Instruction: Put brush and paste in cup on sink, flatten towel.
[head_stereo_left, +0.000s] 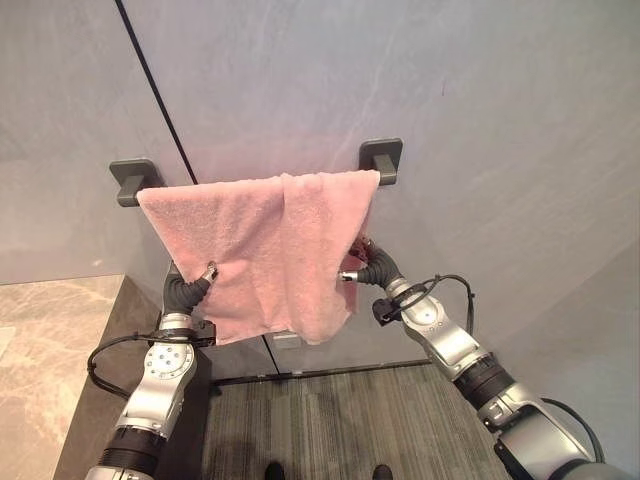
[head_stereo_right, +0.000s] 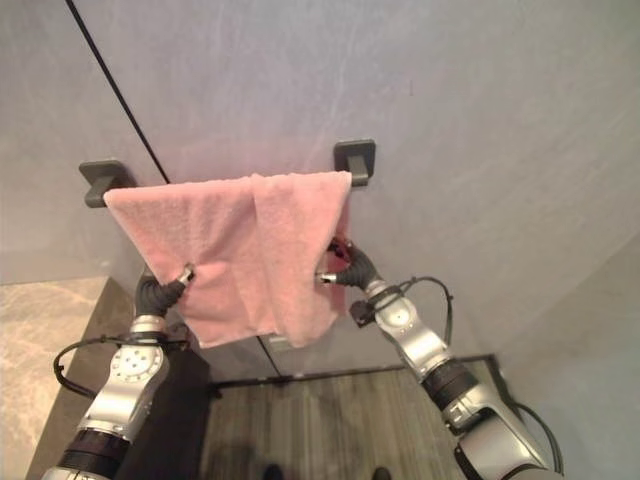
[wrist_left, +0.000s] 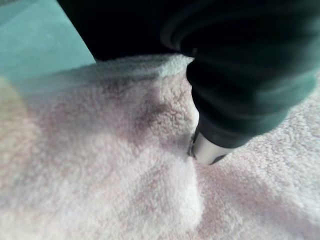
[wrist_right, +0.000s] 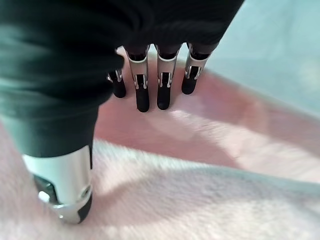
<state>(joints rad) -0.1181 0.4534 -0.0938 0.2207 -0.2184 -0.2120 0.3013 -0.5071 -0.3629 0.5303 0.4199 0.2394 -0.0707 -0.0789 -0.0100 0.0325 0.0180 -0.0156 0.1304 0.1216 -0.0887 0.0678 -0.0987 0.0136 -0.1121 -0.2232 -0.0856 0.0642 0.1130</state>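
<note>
A pink towel (head_stereo_left: 260, 240) hangs over a rail between two dark wall brackets, its right half bunched into a fold. My left hand (head_stereo_left: 206, 272) is at the towel's lower left. Its thumb (wrist_left: 210, 150) presses into the front of the cloth, dimpling it, and its fingers are hidden behind. My right hand (head_stereo_left: 368, 266) is at the towel's right edge. There its thumb (wrist_right: 65, 190) rests on the front layer and its straight fingers (wrist_right: 150, 95) reach behind the fold.
Dark brackets (head_stereo_left: 133, 180) (head_stereo_left: 382, 158) stick out from the grey wall. A marble counter (head_stereo_left: 40, 350) with a dark side lies at the lower left. Grey plank floor (head_stereo_left: 330, 420) is below the towel.
</note>
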